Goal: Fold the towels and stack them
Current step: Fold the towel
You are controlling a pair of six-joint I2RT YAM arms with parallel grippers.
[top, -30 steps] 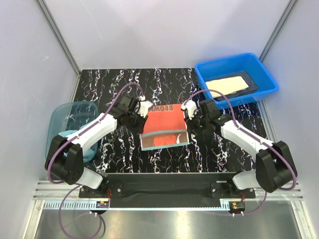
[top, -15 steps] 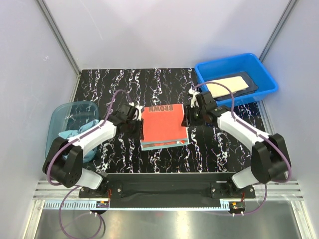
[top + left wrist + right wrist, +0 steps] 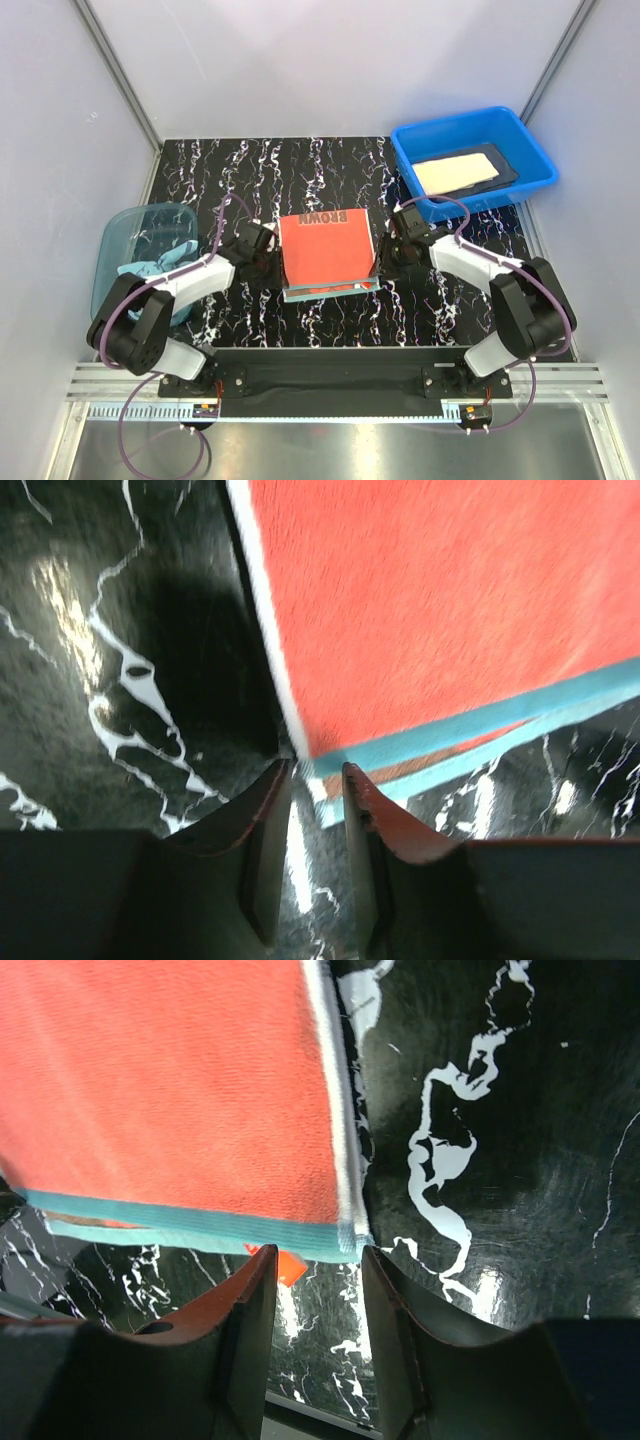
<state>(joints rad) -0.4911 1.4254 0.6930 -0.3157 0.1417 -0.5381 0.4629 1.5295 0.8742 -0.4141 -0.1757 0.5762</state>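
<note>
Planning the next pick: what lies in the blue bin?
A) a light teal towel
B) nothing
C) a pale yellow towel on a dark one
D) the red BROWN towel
C: a pale yellow towel lies on a dark towel inside the blue bin.

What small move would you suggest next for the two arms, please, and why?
Probably back the left tool and right tool away: both stand open at the near corners of the folded red cloth towel, which lies flat.
</note>
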